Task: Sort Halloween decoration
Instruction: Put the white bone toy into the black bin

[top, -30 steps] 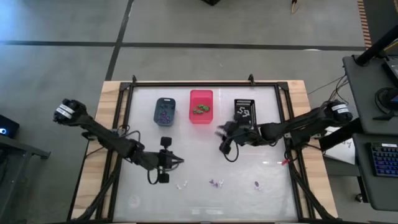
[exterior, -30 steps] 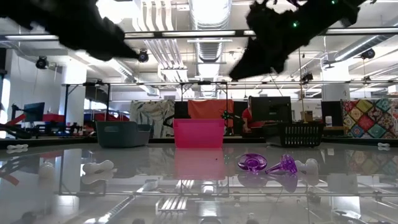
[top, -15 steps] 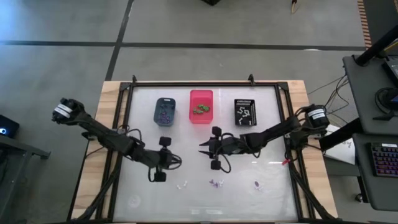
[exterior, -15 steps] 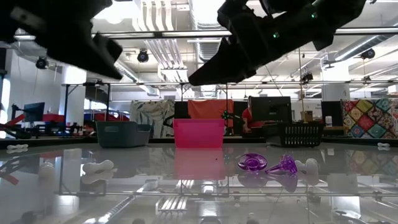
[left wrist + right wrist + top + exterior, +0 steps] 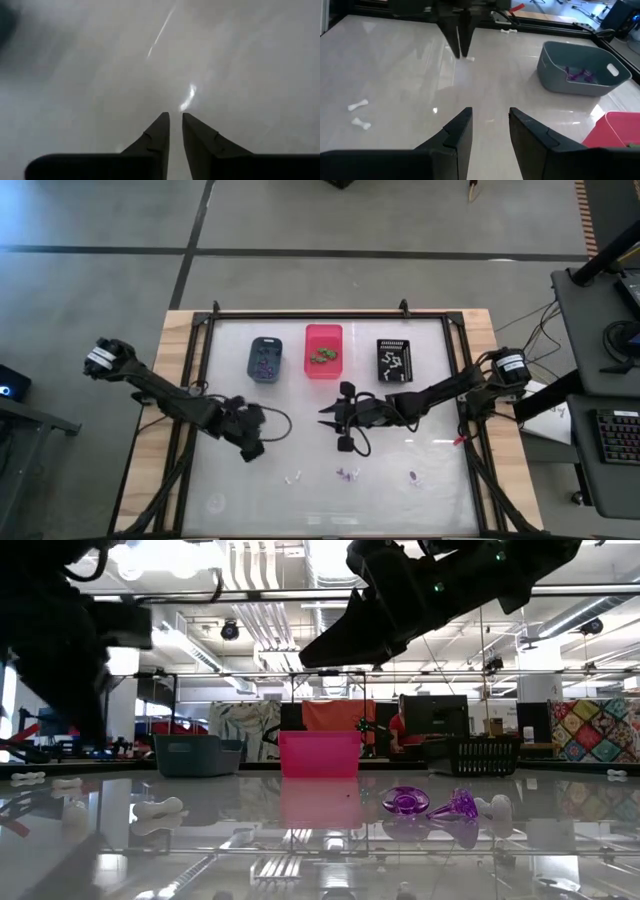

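The Halloween decoration shows as tiny trinkets lying on the glossy table: a white pair [image 5: 292,477], a purple piece [image 5: 347,474] and another purple one [image 5: 413,476] near the near edge. In the low view they appear as purple pieces [image 5: 405,802] and white ones [image 5: 160,808]. My left gripper [image 5: 250,446] stands left of the table's middle, fingers pointing down at bare table [image 5: 175,117] with only a slit between them and nothing in it. My right gripper [image 5: 330,420] hovers at the table's middle, open [image 5: 490,112], pointing toward the left gripper [image 5: 462,52].
Three bins stand in a row along the far side: blue-grey [image 5: 265,358] with purple pieces, pink [image 5: 323,350] with green pieces, black [image 5: 394,358] with white pieces. A dark frame [image 5: 330,315] borders the table. Bare tabletop lies between the two grippers.
My right gripper swept from beside the black bin toward the table's left to its middle, then stayed there. My left gripper tipped from lying level to pointing down at the table and drew slightly toward the left edge. The trinkets stayed where they were.
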Controlling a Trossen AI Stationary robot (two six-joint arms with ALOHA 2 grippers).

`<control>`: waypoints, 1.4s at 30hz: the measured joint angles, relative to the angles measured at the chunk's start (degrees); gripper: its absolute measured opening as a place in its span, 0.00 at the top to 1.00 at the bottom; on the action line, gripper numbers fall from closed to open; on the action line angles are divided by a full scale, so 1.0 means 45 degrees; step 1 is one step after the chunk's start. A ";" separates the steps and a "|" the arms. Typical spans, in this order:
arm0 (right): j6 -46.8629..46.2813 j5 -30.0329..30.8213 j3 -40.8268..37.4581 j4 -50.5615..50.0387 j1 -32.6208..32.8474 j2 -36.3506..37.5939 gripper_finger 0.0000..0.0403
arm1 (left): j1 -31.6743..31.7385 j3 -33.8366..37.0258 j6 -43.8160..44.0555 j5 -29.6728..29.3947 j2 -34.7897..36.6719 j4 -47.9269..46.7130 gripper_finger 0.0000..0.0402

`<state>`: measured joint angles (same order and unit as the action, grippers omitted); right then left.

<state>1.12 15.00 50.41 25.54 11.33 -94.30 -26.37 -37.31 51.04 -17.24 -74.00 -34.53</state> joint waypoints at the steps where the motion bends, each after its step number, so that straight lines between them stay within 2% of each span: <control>1: 0.0002 0.0004 0.0000 -0.0001 0.0000 0.0004 0.71 | -0.0006 -0.0204 0.1389 0.0265 0.0000 -0.1048 0.89; 3: 0.0002 0.0000 0.0000 -0.0005 0.0000 0.0000 0.71 | -0.0015 -0.0615 0.3785 0.0813 0.0002 -0.3293 0.86; 6: 0.0010 0.0000 0.0000 0.0000 0.0000 0.0003 0.71 | -0.0092 -0.0739 0.5062 0.0960 0.0010 -0.4615 0.82; 15: 0.0057 0.0000 -0.0005 -0.0005 0.0000 0.0002 0.71 | 0.0497 -0.0522 0.5277 0.0502 -0.0832 -0.4467 0.72; 20: 0.0084 0.0000 -0.0010 -0.0005 0.0000 0.0000 0.71 | 0.0557 -0.0517 0.5358 0.1148 -0.1818 -0.4592 0.71; 29: 0.0011 -0.0005 -0.0010 -0.0026 0.0005 0.0005 0.71 | 0.0544 -0.0574 0.5256 0.1222 -0.3036 -0.4741 0.71; 33: 0.0006 -0.0005 -0.0010 -0.0062 0.0005 0.0005 0.71 | 0.0539 -0.0552 0.4847 0.1265 -0.3008 -0.4382 0.76; 39: 0.0002 -0.0018 -0.0010 -0.0125 0.0010 0.0005 0.71 | 0.0539 -0.0533 0.4764 0.1399 -0.2880 -0.4091 0.97; 42: 0.0002 -0.0098 -0.0010 -0.0183 0.0010 0.0005 0.71 | 0.0539 -0.0532 0.4526 0.1384 -0.2855 -0.4069 0.97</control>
<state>1.13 14.56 50.37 24.72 11.38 -94.28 -23.94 -39.70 71.41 -11.02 -86.84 -52.84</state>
